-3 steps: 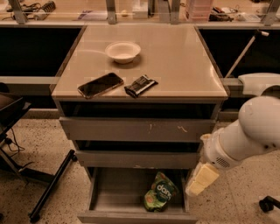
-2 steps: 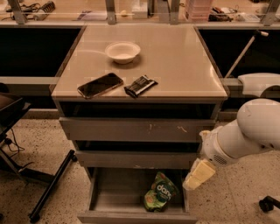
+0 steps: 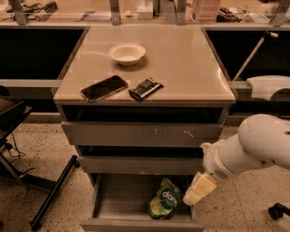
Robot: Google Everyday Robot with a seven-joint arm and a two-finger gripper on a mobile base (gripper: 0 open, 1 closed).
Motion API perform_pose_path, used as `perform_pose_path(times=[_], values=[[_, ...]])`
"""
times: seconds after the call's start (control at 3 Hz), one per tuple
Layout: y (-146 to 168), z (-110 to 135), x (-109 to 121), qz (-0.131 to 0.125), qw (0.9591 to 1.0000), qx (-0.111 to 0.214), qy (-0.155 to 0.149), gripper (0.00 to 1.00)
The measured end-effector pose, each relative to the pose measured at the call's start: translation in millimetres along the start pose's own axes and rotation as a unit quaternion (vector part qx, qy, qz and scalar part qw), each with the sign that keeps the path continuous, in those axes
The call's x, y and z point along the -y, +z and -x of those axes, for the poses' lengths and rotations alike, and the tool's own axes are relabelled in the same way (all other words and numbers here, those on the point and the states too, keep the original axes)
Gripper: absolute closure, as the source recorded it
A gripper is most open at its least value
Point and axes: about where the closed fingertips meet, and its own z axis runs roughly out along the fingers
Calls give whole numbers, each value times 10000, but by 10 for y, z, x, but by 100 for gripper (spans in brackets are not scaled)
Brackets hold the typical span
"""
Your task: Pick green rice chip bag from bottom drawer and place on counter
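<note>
Cream-coloured end effector [image 3: 198, 189], carried on a white arm [image 3: 253, 147] that enters from the right, hangs low over the right side of the open bottom drawer [image 3: 117, 205]. Whether it is released or clenched cannot be told. It sits just right of the green rice chip bag [image 3: 164, 205], and contact between the two cannot be made out.

The bag lies crinkled on the drawer floor, toward the right front corner, with its white lettering facing up. The rest of the drawer floor is bare grey metal.

Directly above are two shallower grey drawers. The middle drawer [image 3: 136, 165] and the top drawer [image 3: 136, 134] each have a dark gap above the front panel, and the top one bears pale scuffs.

The beige glossy surface [image 3: 190, 63] caps the cabinet.
- A white bowl [image 3: 127, 53] stands left of centre, nearer the rear edge.
- A dark phone [image 3: 103, 88] lies flat near the front edge, toward the left corner.
- A dark wrapped snack bar [image 3: 146, 89] lies just beside the phone on its right, also near the front edge.

A cluttered bench [image 3: 68, 8] runs behind the rear edge. A black chair base [image 3: 50, 195] rests on the speckled floor [image 3: 31, 149] at left.
</note>
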Motion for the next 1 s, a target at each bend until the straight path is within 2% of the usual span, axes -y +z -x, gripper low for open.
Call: perform_pose_path(times=[0.33, 0.67, 1.0], values=[[830, 88, -548, 692, 9969, 351, 144, 0], [1857, -10, -1047, 1368, 9892, 321, 427, 0], [2769, -209, -1144, 1571, 9817, 16, 1078, 0]])
